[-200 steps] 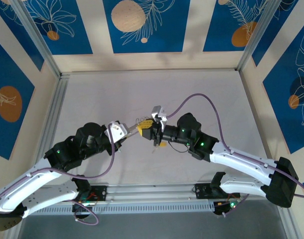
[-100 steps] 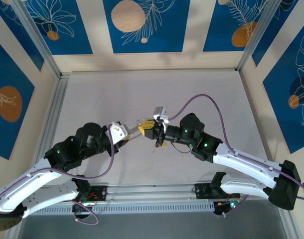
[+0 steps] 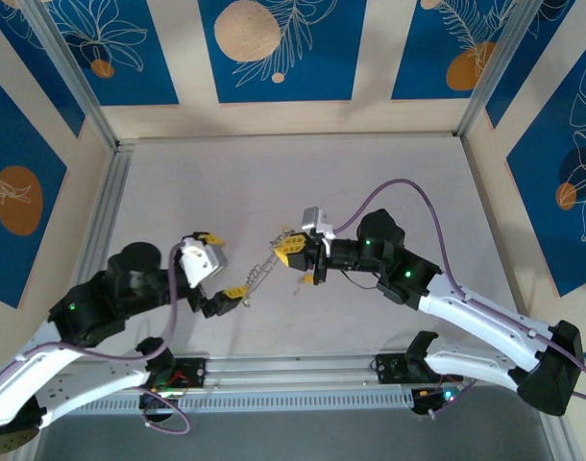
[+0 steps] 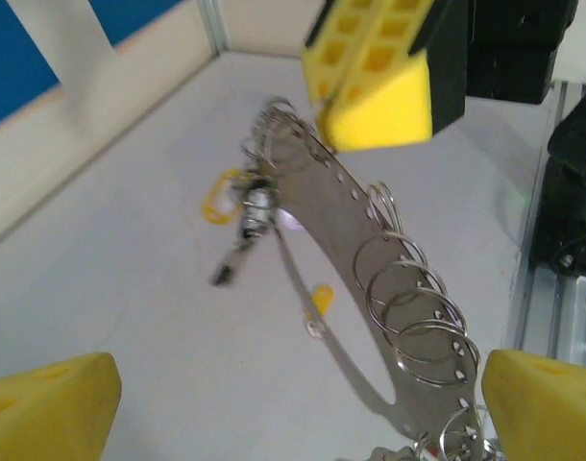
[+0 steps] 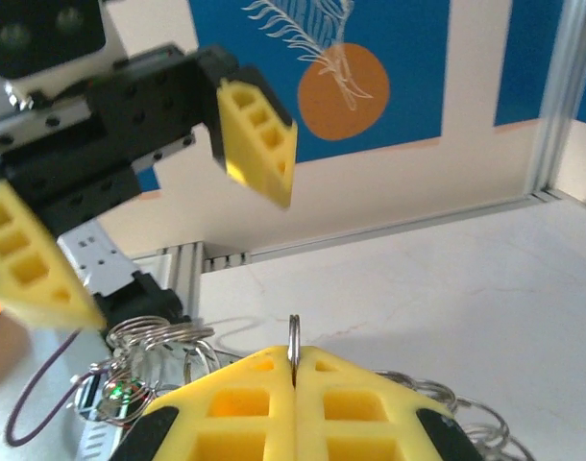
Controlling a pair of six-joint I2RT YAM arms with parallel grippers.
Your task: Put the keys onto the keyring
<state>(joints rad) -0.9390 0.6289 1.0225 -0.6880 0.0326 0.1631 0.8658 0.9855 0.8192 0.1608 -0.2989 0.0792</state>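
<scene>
The keyring [image 4: 343, 209] is a grey metal loop hung with several small split rings, slanting in the air above the table. In the top view the keyring [image 3: 262, 270] trails down-left from my right gripper [image 3: 293, 252]. My right gripper [image 5: 294, 370] is shut, with a thin ring edge pinched between its yellow pads. A key with a yellow tag [image 4: 237, 213] dangles from the loop's far end, and another small yellow tag [image 4: 320, 299] hangs lower. My left gripper [image 3: 222, 266] stands open just left of the loop's lower end, its fingertips [image 4: 45, 403] wide apart and nothing between them.
Both arms meet over the near middle of the pale table [image 3: 274, 182]. An aluminium rail [image 3: 293, 370] runs along the near edge, and low walls with blue panels [image 3: 274, 48] enclose the other sides. The right arm's purple cable [image 3: 408, 197] arcs above the table.
My left gripper has opened, let go of the keyring and pulled back left and toward the near edge. The right gripper stays shut on the ring and has shifted slightly right.
</scene>
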